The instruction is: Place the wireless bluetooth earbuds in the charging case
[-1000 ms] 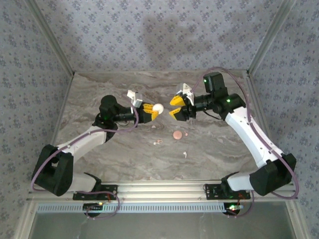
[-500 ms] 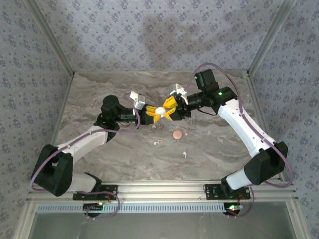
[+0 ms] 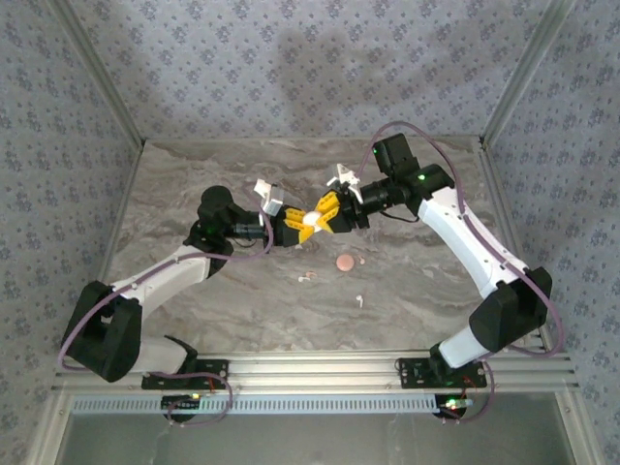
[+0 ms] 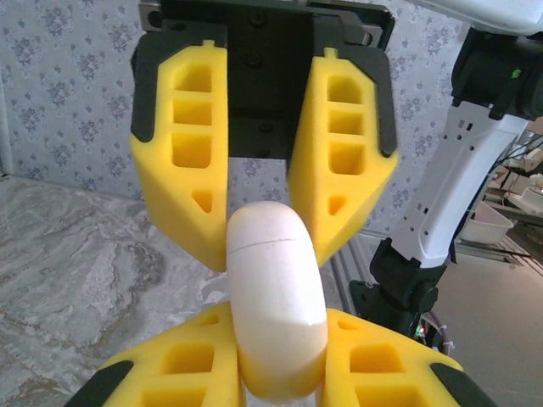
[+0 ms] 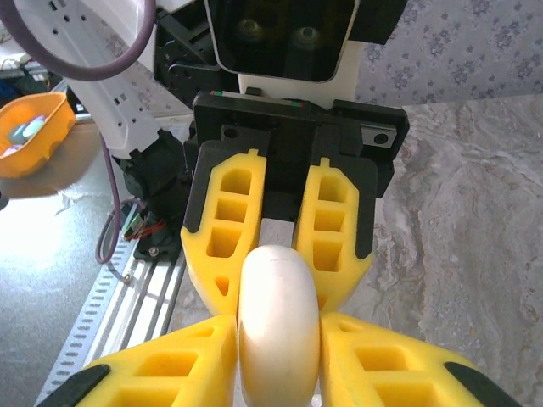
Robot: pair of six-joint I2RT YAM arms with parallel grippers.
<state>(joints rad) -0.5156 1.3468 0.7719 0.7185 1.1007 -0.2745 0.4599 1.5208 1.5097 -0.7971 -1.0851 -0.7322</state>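
White charging case [image 4: 276, 314]: held clear of the tabletop [image 3: 184, 179], caught between the two grippers near the middle of the work area; lid shut, with a thin seam crossing it near its far end in the left wrist view.
Case long axis: ran from one gripper to the other, roughly left to right in the top view, each rounded end tucked between a pair of yellow fingers.
Left arm [image 3: 165, 266]: reached forward and inward from its base, elbow bent, forearm low, wrist pointing right.
Left gripper [image 3: 301, 224]: narrow, clamped on its end of the case.
Right arm [image 3: 475, 247]: rose from its base to a high elbow at the right rear, forearm pointing left.
Right gripper [image 3: 324, 214]: fingers pressed against both sides of the case's other end.
Earbuds [image 3: 304, 278]: tiny white bits on the marbled tabletop, nearer the grippers than the arm bases and well apart from the case; another [image 3: 357, 301] lay closer still, and one sat just beside a pink disc [image 3: 343, 263].
Earbud direction: too small to tell.
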